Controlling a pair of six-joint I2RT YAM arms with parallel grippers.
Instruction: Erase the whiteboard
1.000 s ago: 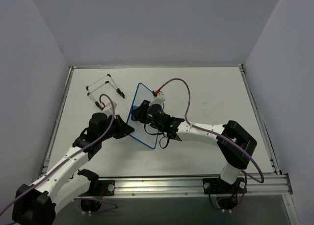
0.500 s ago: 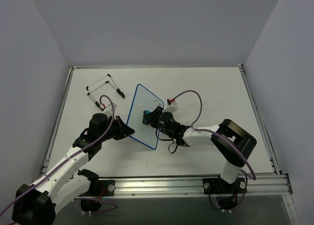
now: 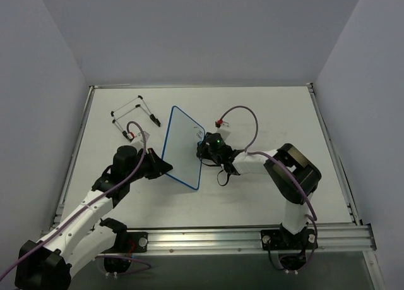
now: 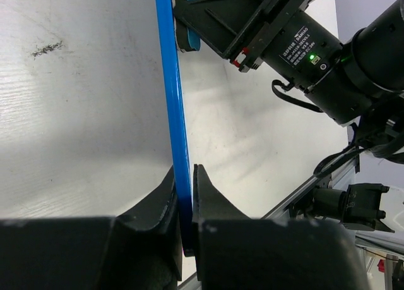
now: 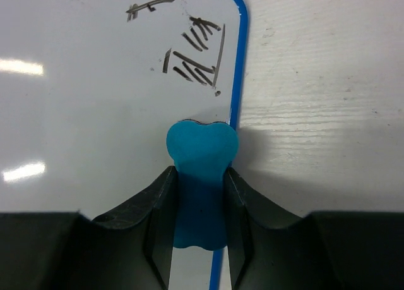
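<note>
The whiteboard (image 3: 182, 148), white with a thin blue frame, stands tilted on edge in the middle of the table. My left gripper (image 3: 166, 167) is shut on its lower left frame; in the left wrist view the jaws (image 4: 185, 189) pinch the blue frame (image 4: 172, 81). My right gripper (image 3: 201, 147) is at the board's right edge, shut on a blue eraser (image 5: 201, 170) that presses against the board (image 5: 76, 113) beside the frame. Black handwriting (image 5: 192, 56) shows just above the eraser. From the left wrist the eraser (image 4: 188, 31) appears behind the frame.
A small wire stand with black feet (image 3: 134, 117) lies at the back left of the table. White walls close in three sides, and a metal rail (image 3: 252, 238) runs along the near edge by the arm bases.
My right gripper has slid the eraser from the middle of the board towards its right edge, and its wrist has swung right. The left gripper keeps its hold on the board.
</note>
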